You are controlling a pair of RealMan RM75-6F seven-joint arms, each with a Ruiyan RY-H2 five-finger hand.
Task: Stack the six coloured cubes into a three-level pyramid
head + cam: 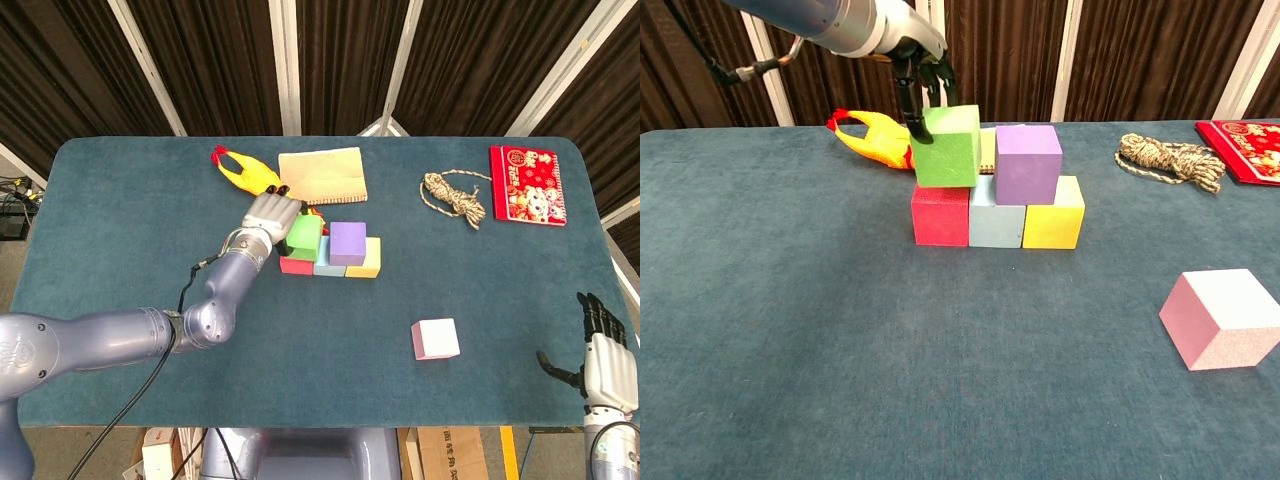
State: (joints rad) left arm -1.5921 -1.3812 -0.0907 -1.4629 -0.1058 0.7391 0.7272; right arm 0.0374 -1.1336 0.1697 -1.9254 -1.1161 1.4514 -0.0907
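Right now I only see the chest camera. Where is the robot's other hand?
Observer: The right hand is at the near right corner of the table, fingers apart, holding nothing.
Operator: Is it touching the pink cube?
Observer: No, there is bare table between them; the cube lies nearer the middle.
Operator: What's hiding behind the green cube?
Observer: A tan notebook lies flat behind the stack.
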